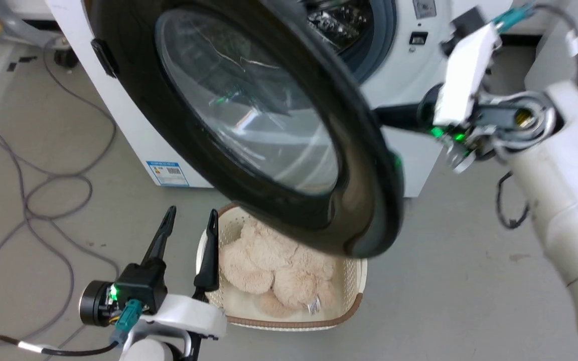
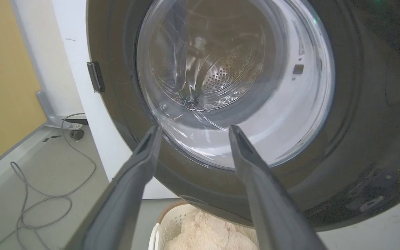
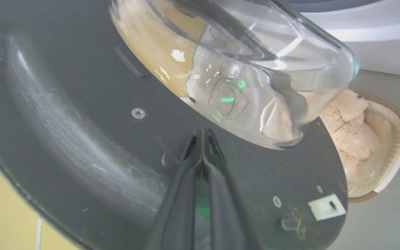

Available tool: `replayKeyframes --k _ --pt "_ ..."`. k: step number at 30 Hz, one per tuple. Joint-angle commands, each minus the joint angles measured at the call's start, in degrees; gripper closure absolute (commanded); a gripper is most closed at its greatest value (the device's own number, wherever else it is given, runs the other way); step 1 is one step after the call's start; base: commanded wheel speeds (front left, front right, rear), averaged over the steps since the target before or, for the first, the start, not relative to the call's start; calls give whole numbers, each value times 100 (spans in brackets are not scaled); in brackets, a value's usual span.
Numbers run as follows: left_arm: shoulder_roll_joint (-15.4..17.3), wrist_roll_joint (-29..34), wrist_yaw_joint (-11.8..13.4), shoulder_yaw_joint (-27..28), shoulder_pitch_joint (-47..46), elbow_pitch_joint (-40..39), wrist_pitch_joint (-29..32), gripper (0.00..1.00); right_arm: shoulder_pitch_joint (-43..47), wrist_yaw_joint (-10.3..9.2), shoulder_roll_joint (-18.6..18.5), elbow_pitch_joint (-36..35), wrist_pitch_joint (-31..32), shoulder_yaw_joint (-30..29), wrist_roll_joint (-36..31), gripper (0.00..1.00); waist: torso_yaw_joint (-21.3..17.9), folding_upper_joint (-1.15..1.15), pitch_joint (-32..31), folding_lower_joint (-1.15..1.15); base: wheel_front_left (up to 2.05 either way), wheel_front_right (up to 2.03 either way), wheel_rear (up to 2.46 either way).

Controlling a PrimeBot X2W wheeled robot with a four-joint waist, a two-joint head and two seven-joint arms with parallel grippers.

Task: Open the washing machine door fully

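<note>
The jaws of my right gripper (image 3: 202, 133) are pressed flat together with nothing between them. Their tips bear on the dark grey inner face of the washing machine door (image 1: 369, 200), just short of where the glass bowl (image 3: 255, 69) bulges out ahead of them. The jaws of my left gripper (image 1: 192, 214) are spread wide and empty. They point up at the door's glossy outer ring, which hangs above and just beyond their tips. The door stands part-way out from the washing machine (image 1: 133, 145), not yet swung fully back. A white laundry basket (image 1: 354, 281) holding a beige plush toy (image 1: 269, 265) sits beside my left jaws, under the door's lower edge. I judge the push itself to be the weak point. Closed tips on a smooth, sloping panel have only friction, so as the door turns they could skate toward the bowl or slide off past the white latch piece (image 3: 326, 206) at the rim, and the door could then drift back. My left jaws also stand on the door's outer side, so a wider swing may bring the ring against them. I cannot tell how much room the door's bottom edge has over the basket, so it may brush the basket's rim.
</note>
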Motion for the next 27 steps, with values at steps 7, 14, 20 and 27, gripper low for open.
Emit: replayKeyframes --k 7,14,20,27 --pt "51 25 -9 -34 222 98 -26 0 738 6 252 -671 129 102 111 100 19 0 -247 1 0 0 0" --pt "46 -14 5 -77 366 222 -26 0 1366 6 450 -1391 264 244 215 100 24 0 -488 1 0 0 0" --pt "45 -34 27 -93 439 262 -26 0 1692 6 469 -1739 325 282 274 100 23 0 -582 1 0 0 0" --pt "47 -57 51 -100 480 288 -26 0 2168 6 432 -2167 -108 58 334 100 -6 0 -617 1 0 0 0"
